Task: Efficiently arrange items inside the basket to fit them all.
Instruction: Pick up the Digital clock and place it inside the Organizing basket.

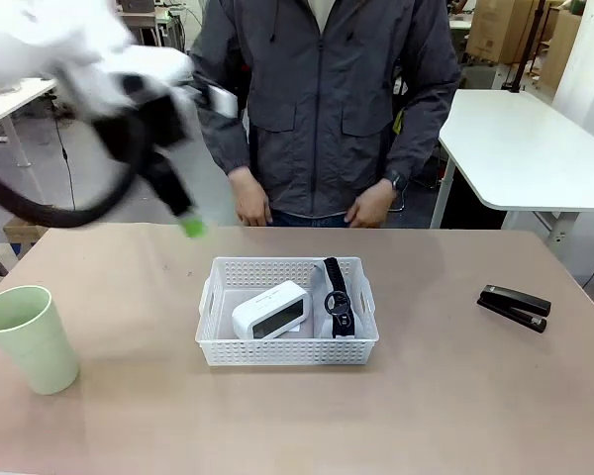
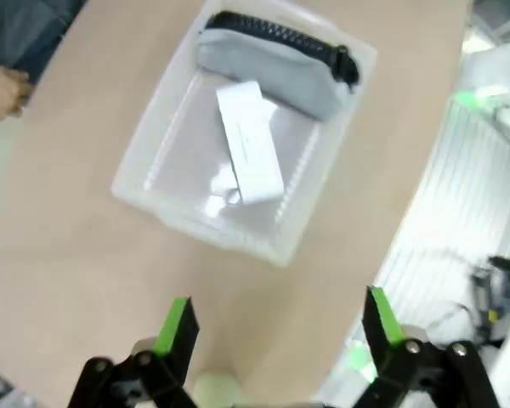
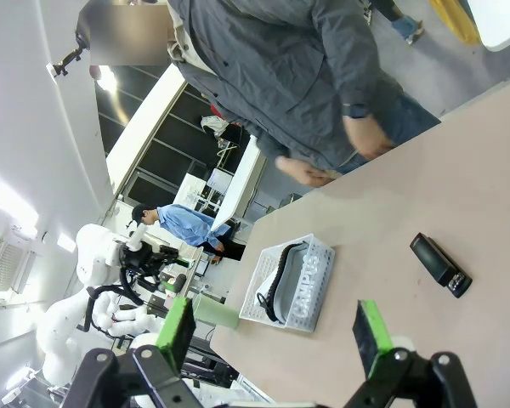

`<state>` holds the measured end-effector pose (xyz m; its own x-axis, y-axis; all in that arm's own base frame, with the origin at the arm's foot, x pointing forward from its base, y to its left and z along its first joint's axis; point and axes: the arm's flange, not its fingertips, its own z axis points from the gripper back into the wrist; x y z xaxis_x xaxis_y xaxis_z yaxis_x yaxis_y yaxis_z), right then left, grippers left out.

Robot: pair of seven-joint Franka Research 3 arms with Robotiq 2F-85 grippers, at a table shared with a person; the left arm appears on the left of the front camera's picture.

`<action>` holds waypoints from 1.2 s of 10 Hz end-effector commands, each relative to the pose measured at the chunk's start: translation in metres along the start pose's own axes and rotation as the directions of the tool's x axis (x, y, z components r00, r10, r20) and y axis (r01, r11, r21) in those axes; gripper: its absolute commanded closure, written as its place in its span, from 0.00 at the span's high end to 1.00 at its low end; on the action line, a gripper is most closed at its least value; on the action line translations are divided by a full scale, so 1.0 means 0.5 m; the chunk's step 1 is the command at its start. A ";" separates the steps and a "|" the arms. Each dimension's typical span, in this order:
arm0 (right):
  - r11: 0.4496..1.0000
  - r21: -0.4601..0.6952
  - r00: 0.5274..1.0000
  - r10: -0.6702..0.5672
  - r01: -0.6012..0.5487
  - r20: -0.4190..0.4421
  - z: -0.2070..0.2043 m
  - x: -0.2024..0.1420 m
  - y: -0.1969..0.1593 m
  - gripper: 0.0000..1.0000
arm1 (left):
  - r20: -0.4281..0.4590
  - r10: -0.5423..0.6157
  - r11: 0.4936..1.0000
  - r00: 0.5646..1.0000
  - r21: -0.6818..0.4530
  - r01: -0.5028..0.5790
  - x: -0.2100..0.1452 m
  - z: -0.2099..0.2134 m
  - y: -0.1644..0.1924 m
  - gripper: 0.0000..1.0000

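Note:
The white perforated basket sits mid-table and holds a white rectangular box on the left and a grey pouch with a black strap on the right. Looking down from the left wrist, I see the basket, box and pouch again. A pale green cup stands at the near left. The black stapler lies at the right, also seen at stapler. My left gripper, blurred, hangs high over the table's far left, open. My right gripper is open with nothing between its fingers.
A person in a grey jacket stands at the far edge, hands hanging by the table. White tables stand behind at the right. Bare tabletop surrounds the basket.

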<state>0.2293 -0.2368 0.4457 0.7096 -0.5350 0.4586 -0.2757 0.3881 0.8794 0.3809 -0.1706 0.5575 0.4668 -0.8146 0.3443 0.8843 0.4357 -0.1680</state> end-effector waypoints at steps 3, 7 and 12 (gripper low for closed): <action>0.999 0.019 0.999 0.029 -0.029 0.022 -0.001 0.004 0.001 1.00 | 0.198 0.323 0.916 0.925 -0.310 -0.254 -0.254 0.090 0.201 1.00; 0.999 0.019 0.999 0.029 -0.029 0.022 -0.001 0.004 0.001 1.00 | 0.362 0.598 0.747 0.715 -0.576 -0.333 -0.454 0.049 0.294 1.00; 0.999 0.019 0.999 0.029 -0.029 0.022 -0.001 0.004 0.001 1.00 | 0.347 0.681 0.676 0.645 -0.636 -0.371 -0.511 0.030 0.318 1.00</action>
<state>0.2289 -0.2371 0.4457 0.7088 -0.5360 0.4585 -0.2751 0.3885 0.8794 0.4028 0.1176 0.4457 0.9095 -0.0651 0.4106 0.4097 0.3077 -0.8587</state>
